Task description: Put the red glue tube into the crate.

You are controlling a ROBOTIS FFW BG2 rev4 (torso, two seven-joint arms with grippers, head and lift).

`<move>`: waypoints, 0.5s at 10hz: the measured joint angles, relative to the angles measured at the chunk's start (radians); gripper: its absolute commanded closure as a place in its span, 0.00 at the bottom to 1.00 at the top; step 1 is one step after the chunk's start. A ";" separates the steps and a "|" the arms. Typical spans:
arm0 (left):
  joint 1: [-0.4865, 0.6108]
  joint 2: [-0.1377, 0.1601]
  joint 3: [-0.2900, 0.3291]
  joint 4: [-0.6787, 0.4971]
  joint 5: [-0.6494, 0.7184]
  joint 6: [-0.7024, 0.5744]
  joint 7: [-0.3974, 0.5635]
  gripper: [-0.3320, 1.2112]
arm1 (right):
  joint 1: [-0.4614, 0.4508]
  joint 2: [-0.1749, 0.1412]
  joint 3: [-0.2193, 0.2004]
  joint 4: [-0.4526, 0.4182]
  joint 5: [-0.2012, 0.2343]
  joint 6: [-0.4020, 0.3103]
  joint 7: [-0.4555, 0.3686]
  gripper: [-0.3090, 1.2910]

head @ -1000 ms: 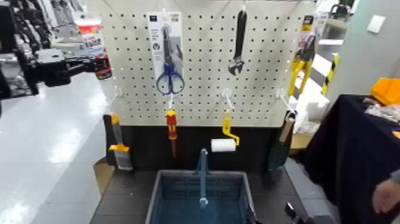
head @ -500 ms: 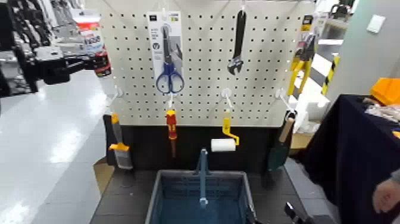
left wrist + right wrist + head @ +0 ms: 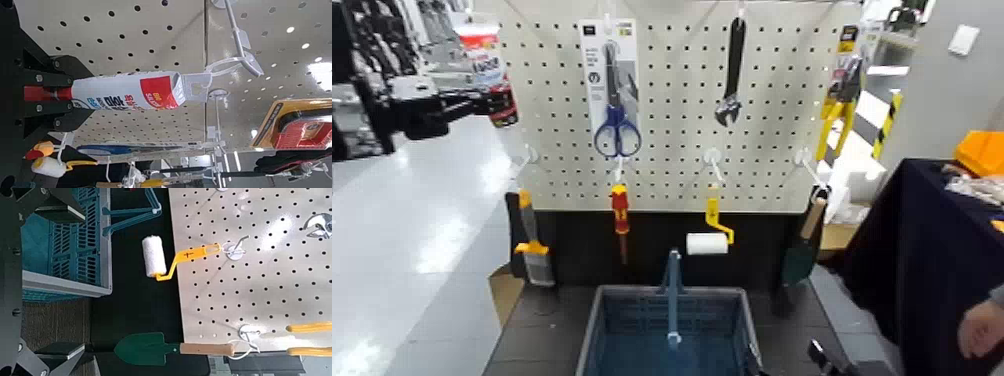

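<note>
Your left claw (image 3: 48, 94) grips the white red-banded glue tube (image 3: 129, 90) by its cap end, held high at 10 o'clock, still hanging from a pegboard (image 3: 672, 100) hook, well above the blue-grey lattice plastic crate (image 3: 594, 335) at 6 o'clock; right claw's state can't be told.

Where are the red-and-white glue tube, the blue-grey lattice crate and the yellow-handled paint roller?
red-and-white glue tube (image 3: 129, 92): left wrist view, printed body.
blue-grey lattice crate (image 3: 594, 322): head view, left rim.
yellow-handled paint roller (image 3: 153, 257): right wrist view, white sleeve.
</note>
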 measured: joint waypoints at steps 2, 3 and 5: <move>-0.006 0.002 0.001 -0.002 0.009 -0.003 0.001 0.98 | -0.002 0.000 0.000 0.002 0.000 0.008 0.005 0.29; -0.014 0.004 -0.002 -0.017 0.017 -0.005 0.001 0.98 | -0.003 0.000 0.001 0.002 0.000 0.010 0.009 0.29; -0.037 0.008 -0.012 -0.078 0.017 0.001 0.002 0.98 | -0.003 0.000 0.002 0.003 -0.001 0.015 0.014 0.29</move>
